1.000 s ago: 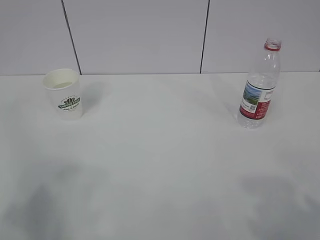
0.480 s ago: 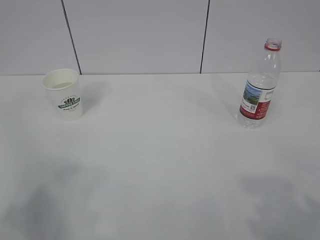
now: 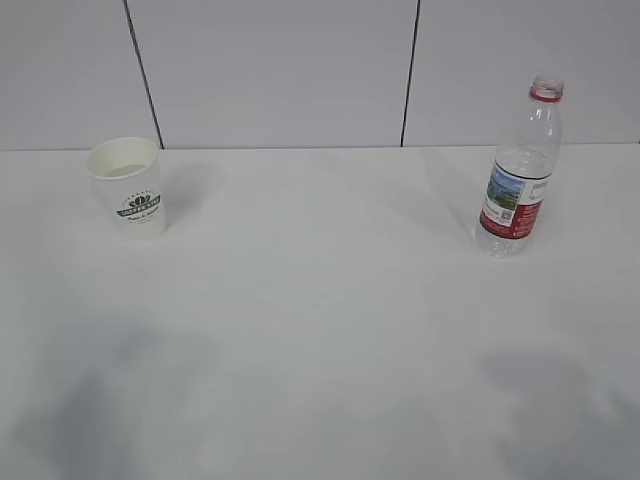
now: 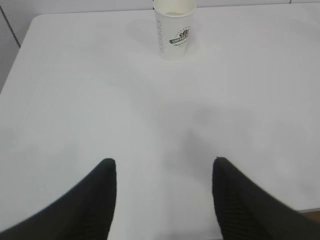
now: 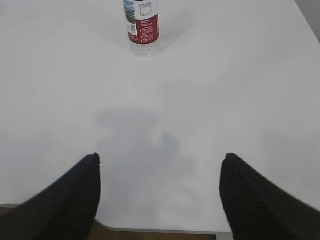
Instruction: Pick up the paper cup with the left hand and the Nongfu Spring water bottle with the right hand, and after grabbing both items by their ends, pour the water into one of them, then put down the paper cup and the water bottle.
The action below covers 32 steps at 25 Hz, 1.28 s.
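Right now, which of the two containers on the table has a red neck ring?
The bottle, standing at right, clear with a red-and-white label. The cup at left is white with a green logo.

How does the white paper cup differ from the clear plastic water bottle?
The white paper cup with a green logo is short, opaque and wide-mouthed; the clear plastic water bottle with a red-and-white label is taller, transparent and narrow-necked. Both stand upright, uncovered and untouched on the white table.

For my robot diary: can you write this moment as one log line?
paper cup upright, untouched | water bottle upright, uncapped | left gripper open | right gripper open
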Available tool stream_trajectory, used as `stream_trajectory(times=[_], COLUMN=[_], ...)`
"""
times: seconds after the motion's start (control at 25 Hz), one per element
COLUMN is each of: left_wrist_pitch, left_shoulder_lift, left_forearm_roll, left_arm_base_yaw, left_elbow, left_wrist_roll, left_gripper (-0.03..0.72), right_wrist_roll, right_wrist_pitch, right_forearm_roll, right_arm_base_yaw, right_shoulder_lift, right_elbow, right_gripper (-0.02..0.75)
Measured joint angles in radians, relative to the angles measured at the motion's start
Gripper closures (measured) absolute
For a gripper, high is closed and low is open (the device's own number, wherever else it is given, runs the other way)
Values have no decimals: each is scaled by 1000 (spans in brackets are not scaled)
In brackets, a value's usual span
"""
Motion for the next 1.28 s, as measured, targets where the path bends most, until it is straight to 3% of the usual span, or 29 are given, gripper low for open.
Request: stream_trajectory(times=[1.28], left_wrist_pitch=[2], left_shoulder_lift=[0], left_forearm_roll=[-34], left_arm_base_yaw=[0], left_elbow=[0], left_wrist_roll=[2], left_gripper=[246], right_wrist_roll=[-1], right_wrist_pitch=[0], right_forearm_roll=[0], right_arm_base_yaw=[0], right_shoulder_lift=[0], right_elbow=[0], right_gripper=[181])
